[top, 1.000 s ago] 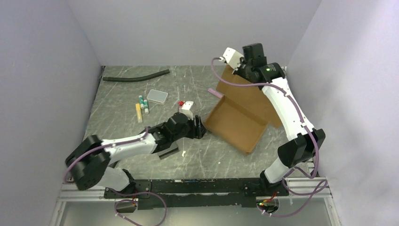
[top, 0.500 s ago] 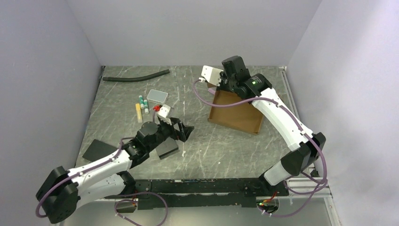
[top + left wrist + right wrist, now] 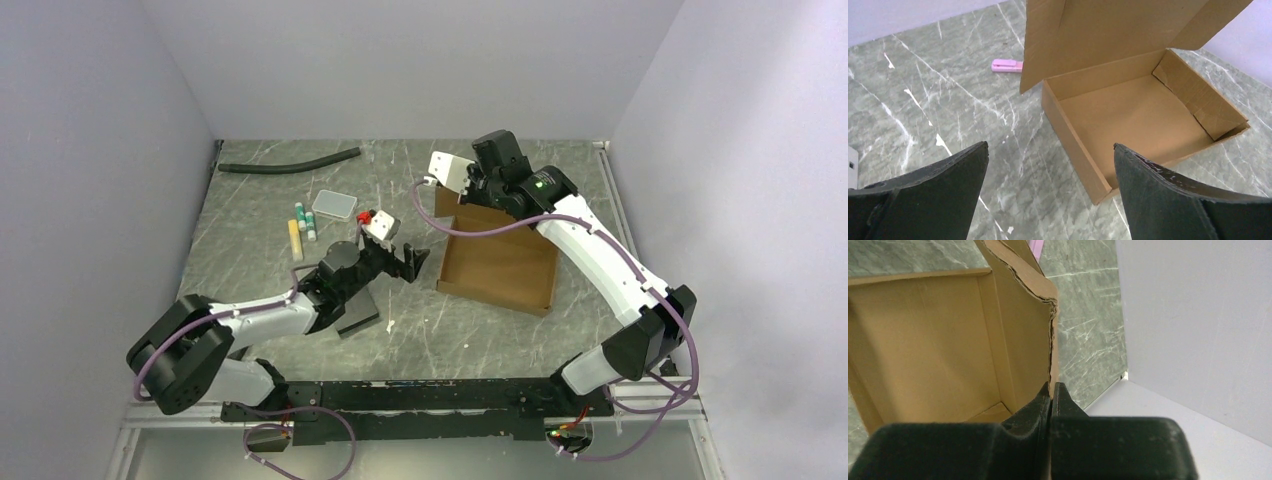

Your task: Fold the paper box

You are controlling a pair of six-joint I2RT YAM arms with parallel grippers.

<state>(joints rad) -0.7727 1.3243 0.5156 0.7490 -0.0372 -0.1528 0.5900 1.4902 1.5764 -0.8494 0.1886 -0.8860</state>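
Note:
The paper box [image 3: 505,265] is a brown cardboard tray lying flat at centre right. In the left wrist view the paper box [image 3: 1128,110] shows its bare inside, with the lid [image 3: 1108,35] standing up at the back. My right gripper [image 3: 1052,387] is shut on the lid's ragged side edge, and from above the right gripper [image 3: 468,192] sits over the box's back left corner. My left gripper [image 3: 413,262] is open and holds nothing, just left of the box's left wall. Its fingers [image 3: 938,190] stand wide apart, either side of the near corner.
A black slab [image 3: 357,315] lies under the left forearm. Markers [image 3: 301,228] and a translucent case [image 3: 334,204] lie at left, with a black hose [image 3: 290,160] along the back. A pink clip [image 3: 1007,65] lies left of the lid. Walls close in on three sides.
The box went from tilted to lying flat and slid nearer as the right arm swung left with the lid. The left gripper opened wide, drew back, then reached toward the box again.

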